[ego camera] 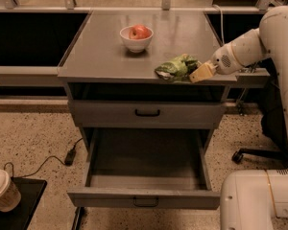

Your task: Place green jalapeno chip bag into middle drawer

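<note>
Green and wrinkled, the chip bag (175, 67) lies at the front right edge of the grey cabinet top (101, 56), above the middle drawer (144, 164), which stands pulled out below. My gripper (198, 74) rests at the bag's right end, touching it; whether it is clamped on the bag I cannot tell. Farther back sits a white bowl (136, 43) holding a red apple (140, 31).
</note>
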`<state>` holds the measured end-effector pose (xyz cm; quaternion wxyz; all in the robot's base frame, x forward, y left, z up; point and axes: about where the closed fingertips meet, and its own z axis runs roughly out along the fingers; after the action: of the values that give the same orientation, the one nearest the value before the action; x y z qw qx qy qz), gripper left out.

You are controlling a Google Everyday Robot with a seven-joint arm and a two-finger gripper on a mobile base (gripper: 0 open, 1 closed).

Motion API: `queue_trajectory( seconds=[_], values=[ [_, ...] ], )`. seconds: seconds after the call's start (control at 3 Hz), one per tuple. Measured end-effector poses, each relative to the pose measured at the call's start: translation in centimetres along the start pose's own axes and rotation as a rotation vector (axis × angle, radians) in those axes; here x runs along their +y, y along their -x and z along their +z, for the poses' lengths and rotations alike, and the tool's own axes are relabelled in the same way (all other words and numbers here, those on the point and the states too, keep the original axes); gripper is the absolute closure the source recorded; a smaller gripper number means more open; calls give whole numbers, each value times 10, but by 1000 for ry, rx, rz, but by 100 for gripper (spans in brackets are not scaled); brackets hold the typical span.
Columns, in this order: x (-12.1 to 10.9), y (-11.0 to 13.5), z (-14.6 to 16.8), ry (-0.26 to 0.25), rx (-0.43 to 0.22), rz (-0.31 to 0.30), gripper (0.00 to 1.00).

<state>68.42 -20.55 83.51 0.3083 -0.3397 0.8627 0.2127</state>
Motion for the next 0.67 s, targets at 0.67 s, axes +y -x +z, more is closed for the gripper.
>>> queue_trajectory(
  seconds=[0.67],
  values=[
    [0, -20, 3, 2, 5, 54, 100]
  ],
)
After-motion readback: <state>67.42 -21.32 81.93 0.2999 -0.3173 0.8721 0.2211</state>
